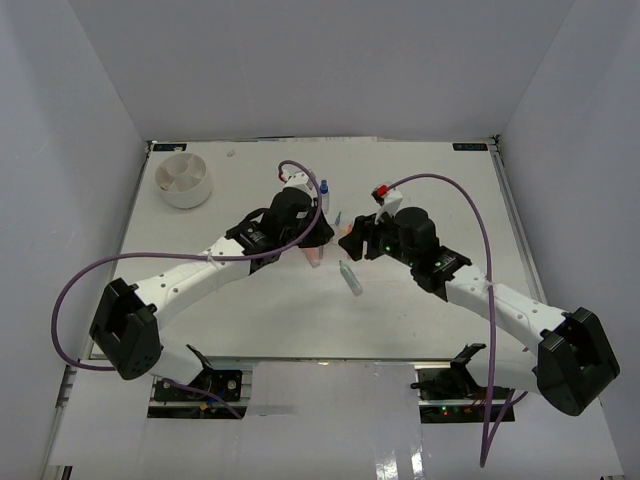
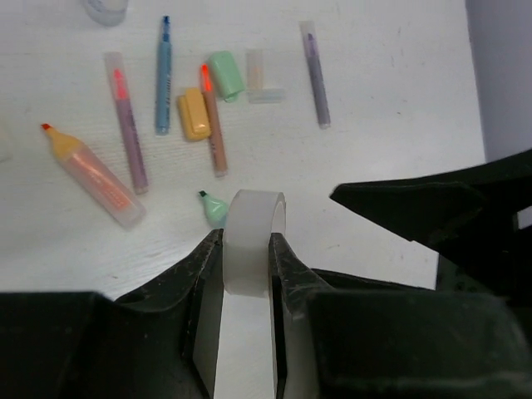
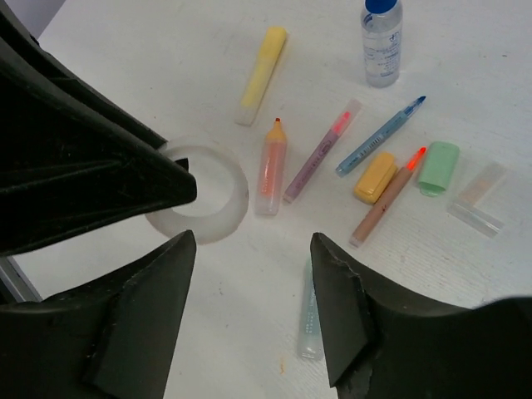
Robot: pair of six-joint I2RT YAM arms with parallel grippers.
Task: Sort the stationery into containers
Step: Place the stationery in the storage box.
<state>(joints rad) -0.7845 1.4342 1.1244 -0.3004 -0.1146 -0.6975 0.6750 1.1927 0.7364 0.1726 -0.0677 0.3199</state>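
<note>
Centre of the table (image 1: 270, 320): the left gripper (image 2: 247, 249) pinches the wall of a clear tape ring (image 2: 254, 218), one finger inside the hoop and one outside, the pads pressed tight against the plastic. The ring hangs well above the surface.

Facing it from the other side, the right gripper (image 3: 252, 241) stands with its fingers spread wide and nothing between them. The tape ring lies just ahead of its left fingertip.

The rest of the stationery lies loose beside the ring. An orange-tipped marker (image 3: 272, 166) is nearest to it. Then come a mauve pen (image 3: 322, 150), a blue pen (image 3: 381, 135), a yellow eraser (image 3: 375, 176), a brown pen (image 3: 386, 199) and a green eraser (image 3: 438, 166). The yellow eraser touches the brown pen. Two clear cap-like pieces (image 3: 478, 199) sit at the outer edge of the scatter.

A yellow marker (image 3: 262, 75) lies apart, farther out. A blue-capped bottle (image 3: 382, 41) stands upright beyond the pens. A teal marker (image 3: 309, 316) lies on the near side, partly hidden by the right gripper's fingers.

The white round tub (image 1: 185, 180), split by inner dividers, sits in the far left corner of the table, well apart from both arms. From the overhead view its compartments look empty.
</note>
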